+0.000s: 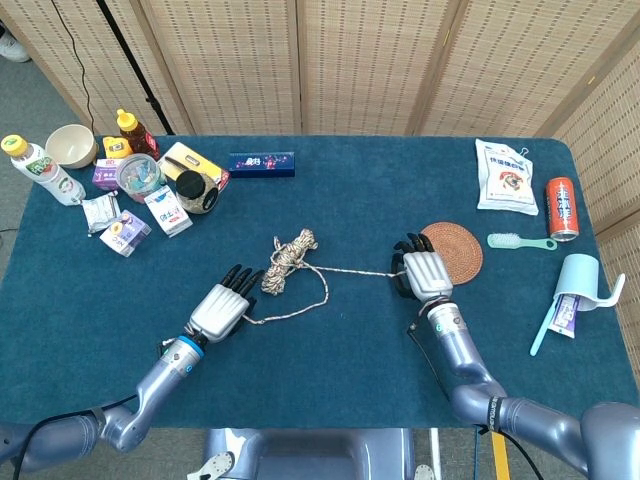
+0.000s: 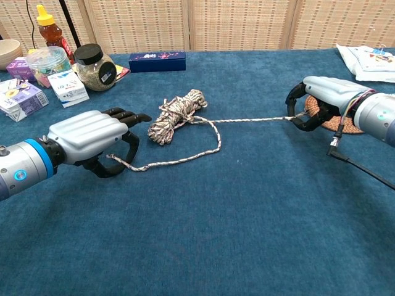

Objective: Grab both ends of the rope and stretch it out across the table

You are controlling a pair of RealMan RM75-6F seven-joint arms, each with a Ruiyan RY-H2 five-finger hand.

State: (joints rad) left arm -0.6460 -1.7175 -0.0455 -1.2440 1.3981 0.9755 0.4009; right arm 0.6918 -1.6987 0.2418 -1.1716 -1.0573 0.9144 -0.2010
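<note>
Blue-clothed table (image 1: 330, 370). Right hand (image 2: 316, 98) pinches one end of the speckled braided rope (image 2: 179, 114); left hand (image 2: 92, 139) curls over the other end, grip unconfirmed. Middle still bundled; stretching remains.

Rope (image 2: 185, 117) end hidden inside right robot hand (image 2: 318, 102) fingers.

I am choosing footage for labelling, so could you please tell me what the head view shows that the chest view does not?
Only the head view shows the red can, the green brush, the blue cup and the white yellow-capped bottle. Only the chest view shows the rope end lying under the left robot hand, between thumb and fingers, with no clear grip. Both show the rope, its bundle still coiled, and the right robot hand holding its other end beside the woven coaster.
</note>
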